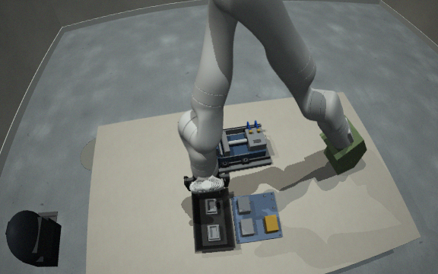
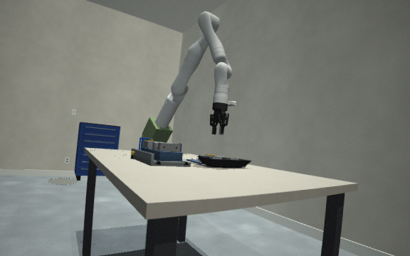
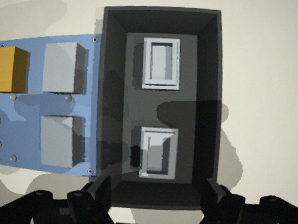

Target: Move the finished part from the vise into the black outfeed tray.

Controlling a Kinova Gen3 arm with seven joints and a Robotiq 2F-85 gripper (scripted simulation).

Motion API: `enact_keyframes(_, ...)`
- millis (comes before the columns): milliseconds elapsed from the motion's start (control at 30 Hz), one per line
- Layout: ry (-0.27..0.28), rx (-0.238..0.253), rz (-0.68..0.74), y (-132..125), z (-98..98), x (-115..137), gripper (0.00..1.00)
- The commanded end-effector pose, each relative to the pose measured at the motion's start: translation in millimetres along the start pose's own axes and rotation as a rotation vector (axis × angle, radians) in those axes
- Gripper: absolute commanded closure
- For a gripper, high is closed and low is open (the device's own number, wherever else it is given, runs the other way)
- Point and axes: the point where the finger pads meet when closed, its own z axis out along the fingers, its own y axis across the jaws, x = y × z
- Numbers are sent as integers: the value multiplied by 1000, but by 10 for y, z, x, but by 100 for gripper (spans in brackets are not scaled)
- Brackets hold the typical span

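Observation:
The black outfeed tray [image 1: 212, 221] lies on the table in front of the blue vise [image 1: 242, 146]. Two grey blocks with a pocket on top lie in it, one at the far end [image 1: 211, 206] and one at the near end [image 1: 214, 232], apart from each other. In the wrist view both blocks [image 3: 161, 63] [image 3: 158, 152] lie flat inside the tray [image 3: 160, 106]. My gripper [image 2: 218, 131] hangs well above the tray's vise-side end, open and empty; its fingertips frame the tray's edge. I see no block between the vise jaws.
A blue plate [image 1: 257, 217] beside the tray carries two plain grey blocks [image 1: 244, 205] [image 1: 247, 227] and a yellow block [image 1: 271, 223]. The arm's green base [image 1: 344, 150] stands at the table's right. A blue cabinet [image 2: 96, 147] stands on the floor behind.

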Motion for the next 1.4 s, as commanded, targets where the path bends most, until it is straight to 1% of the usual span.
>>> enact_keyframes(0, 4, -9, 7, 39, -76, 12, 33)
enact_keyframes(600, 4, -10, 7, 41, -239, 9, 33)
enact_keyframes(1367, 3, -9, 7, 37, -286, 7, 33)
